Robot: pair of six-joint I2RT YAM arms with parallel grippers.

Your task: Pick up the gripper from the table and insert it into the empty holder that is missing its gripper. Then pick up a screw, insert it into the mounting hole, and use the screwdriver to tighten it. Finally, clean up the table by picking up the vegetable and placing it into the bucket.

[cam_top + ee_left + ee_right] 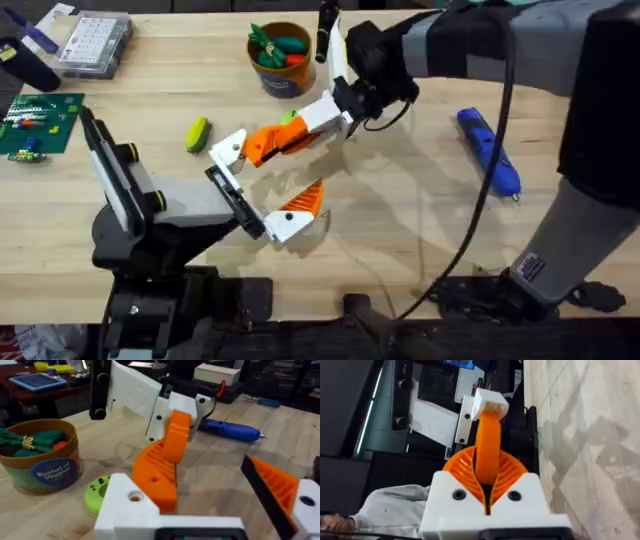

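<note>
My right gripper (292, 138) is shut on the orange ribbed gripper (262, 146) and holds it above the table (400, 230). It hangs close to the empty white finger mount on the left gripper; whether they touch I cannot tell. In the right wrist view my fingers (462, 467) pinch the wedge (487, 435). The left gripper (285, 185) carries one orange finger (302, 203) at the bracket's far end and holds nothing. The blue screwdriver (490, 150) lies at the right. A yellow-green vegetable (197, 133) lies left of the mount. The bucket (283, 78) stands behind.
A clear parts box (95, 42) and a green circuit board (35, 120) sit at the far left. The right arm's black wrist camera is beside the bucket, which holds several vegetables. The right arm's cable (480, 210) hangs across the table's right half.
</note>
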